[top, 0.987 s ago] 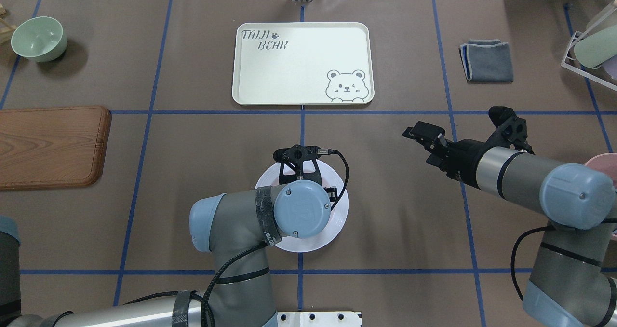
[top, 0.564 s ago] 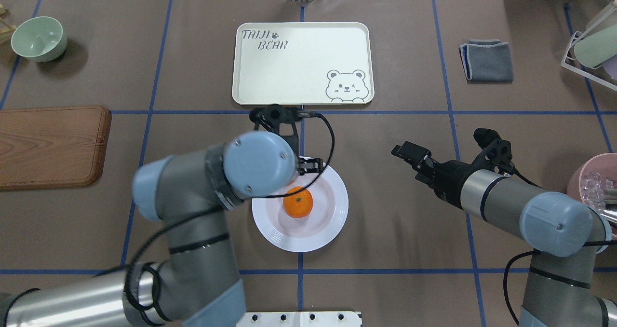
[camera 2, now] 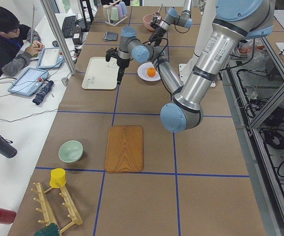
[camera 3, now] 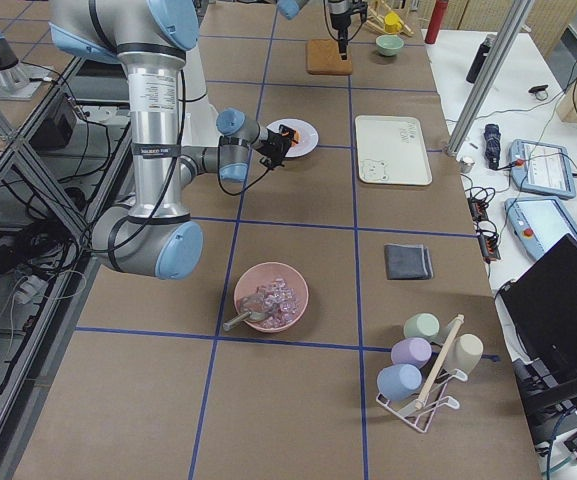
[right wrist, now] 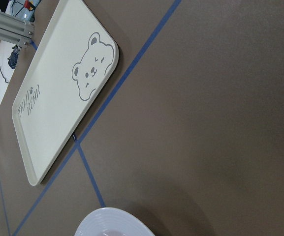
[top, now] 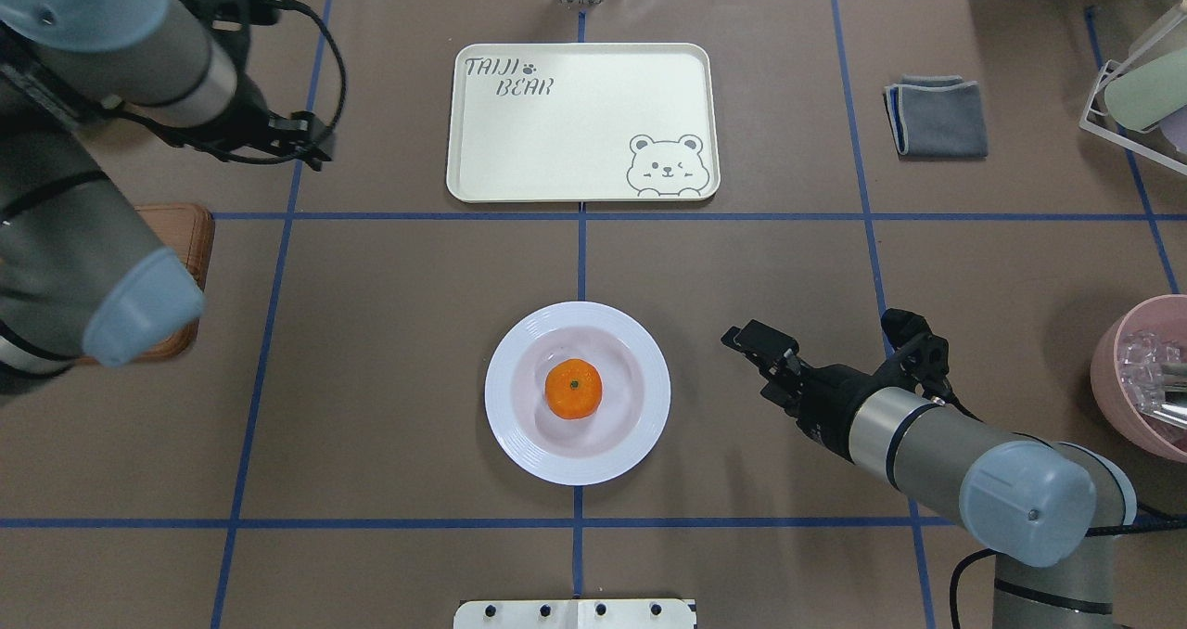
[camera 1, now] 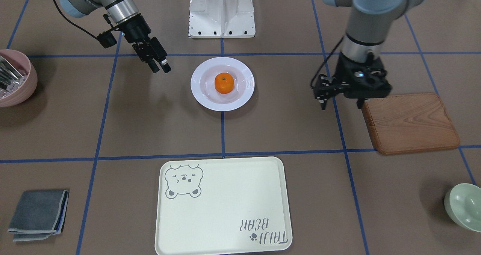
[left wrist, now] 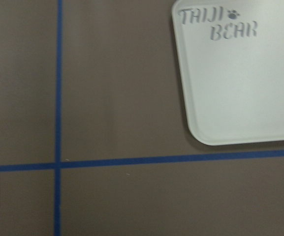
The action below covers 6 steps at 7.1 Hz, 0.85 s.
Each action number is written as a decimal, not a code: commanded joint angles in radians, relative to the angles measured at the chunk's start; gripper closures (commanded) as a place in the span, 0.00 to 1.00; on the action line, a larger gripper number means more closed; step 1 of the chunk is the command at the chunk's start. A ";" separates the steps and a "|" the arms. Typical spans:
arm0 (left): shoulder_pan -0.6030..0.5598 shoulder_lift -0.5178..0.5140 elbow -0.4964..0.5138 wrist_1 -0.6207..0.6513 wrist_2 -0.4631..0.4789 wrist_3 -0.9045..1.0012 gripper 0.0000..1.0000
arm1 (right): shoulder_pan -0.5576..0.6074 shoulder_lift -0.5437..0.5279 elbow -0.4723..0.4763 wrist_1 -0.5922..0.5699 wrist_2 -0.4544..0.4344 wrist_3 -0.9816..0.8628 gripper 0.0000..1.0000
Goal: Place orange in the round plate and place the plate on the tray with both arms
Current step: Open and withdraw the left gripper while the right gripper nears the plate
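Note:
The orange (top: 572, 389) lies in the middle of the white round plate (top: 522, 446), which stands on the table nearer the robot than the tray (top: 575, 123). The tray holds nothing. My right gripper (top: 753, 343) hovers open and empty just to the right of the plate's rim, tilted towards it. My left gripper (camera 1: 341, 104) hangs open and empty, pointing down, over the table between the plate (camera 1: 201, 93) and the wooden board, well away from the orange (camera 1: 224, 83). The left wrist view shows the tray's corner (left wrist: 240, 83) and the wooden board's edge.
A brown wooden board (camera 1: 409, 121) lies at the left, and a pale green bowl (camera 1: 464, 206) sits beyond it. A pink bowl (top: 1145, 378) with utensils stands at the right edge. A folded grey cloth (top: 937, 117) and a cup rack (top: 1136, 91) are at the far right.
My left arm swung away to the far left. My right gripper has come closer to the plate's right rim.

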 commanded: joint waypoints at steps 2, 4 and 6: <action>-0.379 0.209 0.128 -0.031 -0.260 0.608 0.01 | -0.031 0.011 -0.003 -0.001 -0.044 0.035 0.00; -0.590 0.287 0.240 -0.020 -0.346 0.973 0.01 | -0.081 0.025 -0.041 0.000 -0.130 0.100 0.02; -0.649 0.341 0.243 -0.009 -0.387 1.026 0.01 | -0.115 0.132 -0.119 -0.004 -0.151 0.168 0.05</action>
